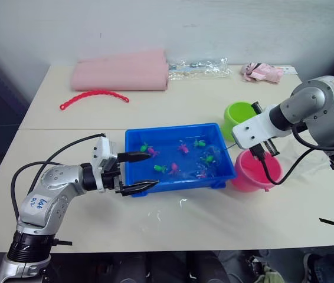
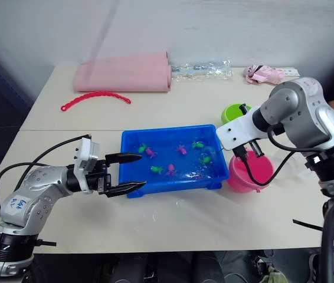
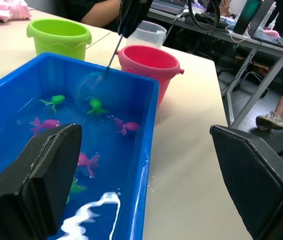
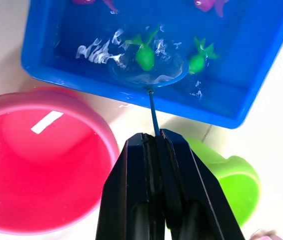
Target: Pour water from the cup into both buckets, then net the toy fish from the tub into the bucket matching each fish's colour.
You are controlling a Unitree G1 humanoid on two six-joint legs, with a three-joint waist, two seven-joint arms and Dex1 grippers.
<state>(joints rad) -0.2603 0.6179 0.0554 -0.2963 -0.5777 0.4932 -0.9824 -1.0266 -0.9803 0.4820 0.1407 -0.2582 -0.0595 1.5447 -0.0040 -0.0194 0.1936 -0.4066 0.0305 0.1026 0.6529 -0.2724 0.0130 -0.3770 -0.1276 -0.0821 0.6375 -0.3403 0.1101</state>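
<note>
The blue tub (image 1: 136, 177) holds water and several green and pink toy fish (image 1: 183, 148). My left gripper (image 1: 151, 171) is open, its fingers (image 3: 41, 175) pointing right above the tub's front-left corner. My right gripper (image 4: 155, 142) is shut on the net's thin handle above the pink bucket (image 1: 255, 171). The net's hoop (image 4: 149, 72) lies in the water at the tub's right end, with a green fish (image 4: 144, 56) over it. The green bucket (image 1: 241, 115) stands just behind the pink one. In the left wrist view, the clear cup (image 3: 149, 34) shows beyond the pink bucket.
A folded pink cloth (image 1: 120, 71), a red beaded strip (image 1: 93, 94), a plastic bag (image 1: 199, 68) and a small pink item (image 1: 262, 72) lie at the back of the table. Spilled water (image 1: 182, 203) glistens in front of the tub. A person's leg (image 3: 276, 115) shows beyond the table edge.
</note>
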